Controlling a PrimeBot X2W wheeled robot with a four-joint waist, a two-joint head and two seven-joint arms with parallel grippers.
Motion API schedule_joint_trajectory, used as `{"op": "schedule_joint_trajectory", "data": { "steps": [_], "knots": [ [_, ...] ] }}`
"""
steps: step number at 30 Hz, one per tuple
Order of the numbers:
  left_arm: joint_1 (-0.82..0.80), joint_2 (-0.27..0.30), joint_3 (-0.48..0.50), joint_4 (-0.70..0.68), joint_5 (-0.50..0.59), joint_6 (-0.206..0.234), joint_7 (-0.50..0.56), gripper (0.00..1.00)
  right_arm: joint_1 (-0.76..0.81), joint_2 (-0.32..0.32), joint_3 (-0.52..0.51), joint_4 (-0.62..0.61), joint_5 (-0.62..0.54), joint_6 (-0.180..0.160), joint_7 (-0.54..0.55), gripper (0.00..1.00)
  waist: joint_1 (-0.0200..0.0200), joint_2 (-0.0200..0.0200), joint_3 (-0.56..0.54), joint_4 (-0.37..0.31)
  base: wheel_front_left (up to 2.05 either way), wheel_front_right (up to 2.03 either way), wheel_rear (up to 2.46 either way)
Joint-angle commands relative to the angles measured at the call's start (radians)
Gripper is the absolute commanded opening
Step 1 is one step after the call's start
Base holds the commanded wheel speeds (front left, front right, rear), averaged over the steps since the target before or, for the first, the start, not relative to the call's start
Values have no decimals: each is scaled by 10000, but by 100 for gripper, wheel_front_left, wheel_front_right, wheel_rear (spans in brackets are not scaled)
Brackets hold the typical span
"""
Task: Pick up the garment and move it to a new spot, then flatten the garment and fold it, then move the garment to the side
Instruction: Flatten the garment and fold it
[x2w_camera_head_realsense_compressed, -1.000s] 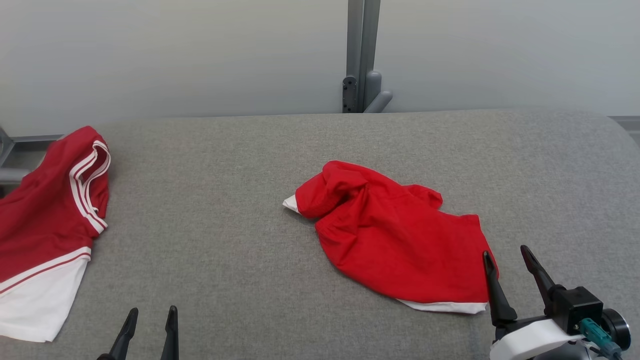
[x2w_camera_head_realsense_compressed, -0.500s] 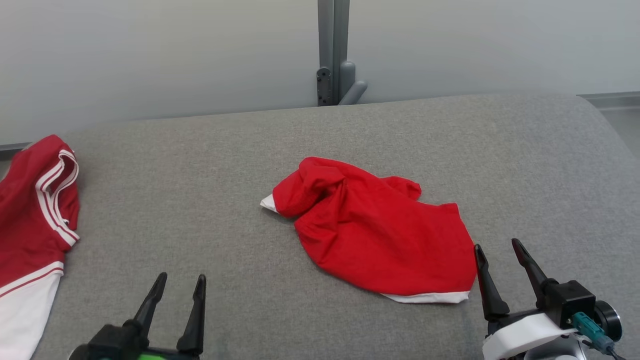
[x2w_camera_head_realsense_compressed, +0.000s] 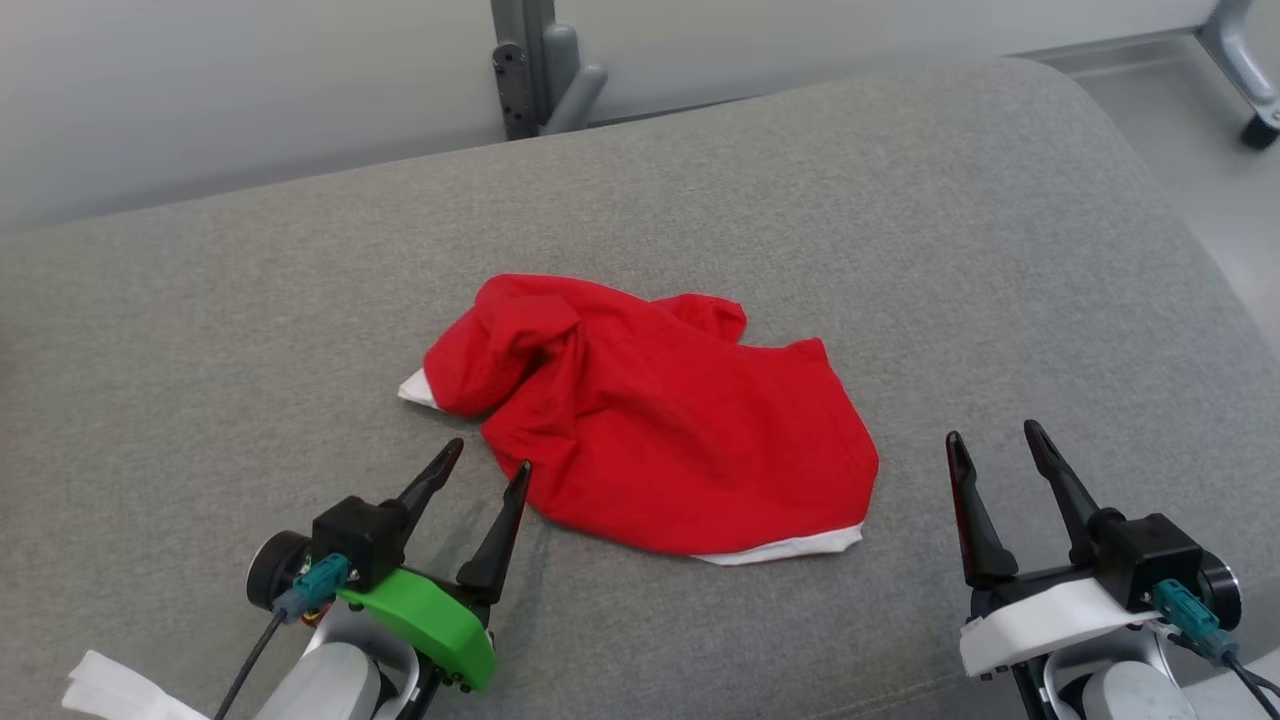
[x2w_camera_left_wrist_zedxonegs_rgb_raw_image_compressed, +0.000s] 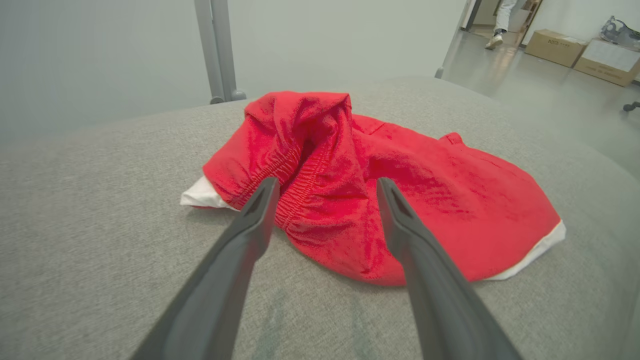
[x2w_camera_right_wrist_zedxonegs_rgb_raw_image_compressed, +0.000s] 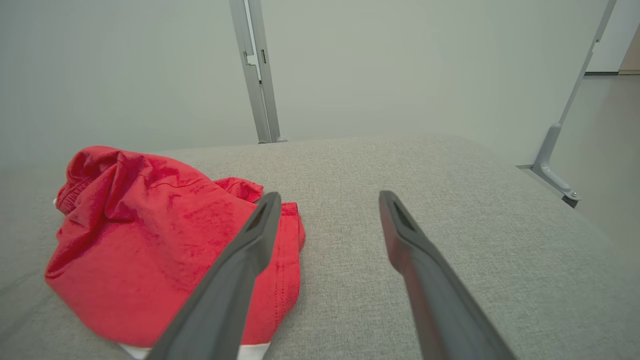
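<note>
Garment (x2w_camera_head_realsense_compressed: 650, 430) underside hidden (trim too, mostly); bg person (x2w_camera_left_wrist_zedxonegs_rgb_raw_image_compressed: 501, 20) cropped

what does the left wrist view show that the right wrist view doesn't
Left wrist: left tool, open, aimed at the elastic waistband close up; boxes and a person's foot beyond. Right wrist: right tool, open, over bare pad; a slanted frame leg. Both: the red garment, the grey pad, the upright post.

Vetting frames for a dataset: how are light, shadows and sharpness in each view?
Head view: even light, crumpled red fabric garment sharp, faint shadow by left gripper. Left wrist view: wide-angle bowing, background hazy. Right wrist view: same haze, no glare.
</note>
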Motion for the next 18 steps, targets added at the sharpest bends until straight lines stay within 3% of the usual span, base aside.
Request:
{"op": "schedule_joint_trajectory", "data": {
  "steps": [1, 13, 14, 15, 16, 18],
  "knots": [
    [-282, 101, -180, 218, -185, -31, -14, 100, -139, 44, -31, -28, 50, -10, -5, 100, 0, 36, 800, -843, 0, 0, 0],
    [-1061, 137, -1128, 1841, -951, -30, -33, 100, -312, 169, -21, -48, 139, -9, -6, 100, 0, 36, 1092, -1036, 0, 0, 0],
    [-1094, 118, -1142, 1914, -968, -30, -37, 87, -337, 174, -11, -37, 135, -10, -6, 100, 0, 36, 1094, -1018, 0, 0, 0],
    [-1124, 97, -1159, 2001, -1002, -30, -32, 33, -356, 175, 13, -27, 126, -10, -6, 100, 0, 36, 1088, -1002, 0, 0, 0],
    [-1164, 79, -1181, 2082, -1015, -30, -37, 0, -371, 177, 27, -24, 125, -10, -6, 100, 0, 36, 1071, -987, 0, 0, 0],
    [-1228, 1, -1253, 2162, -1060, -30, -45, 0, -368, 175, 14, -27, 155, -10, -6, 100, 0, 36, 1010, -953, 0, 0, 0]
  ]
}}
